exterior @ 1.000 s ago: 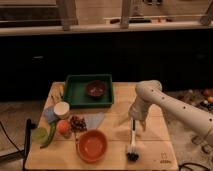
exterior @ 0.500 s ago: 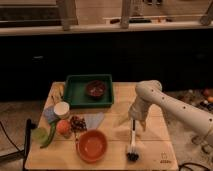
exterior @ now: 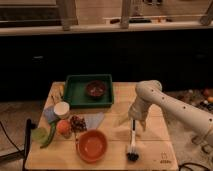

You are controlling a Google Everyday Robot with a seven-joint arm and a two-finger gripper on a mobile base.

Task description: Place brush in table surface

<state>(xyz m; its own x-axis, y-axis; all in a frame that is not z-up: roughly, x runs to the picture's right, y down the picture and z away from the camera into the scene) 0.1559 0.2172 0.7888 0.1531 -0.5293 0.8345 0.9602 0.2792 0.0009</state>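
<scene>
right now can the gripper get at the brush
Probably yes. The gripper sits right at the top end of the brush handle, with nothing between them. The orange bowl stands well off to one side on the table, so it is not in the way.

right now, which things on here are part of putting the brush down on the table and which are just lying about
For the job: brush, near the front of the table surface; gripper, at the brush handle's far end.

Lying about: green tray holding a dark bowl, orange bowl, white cup, orange fruit, green vegetable.
</scene>
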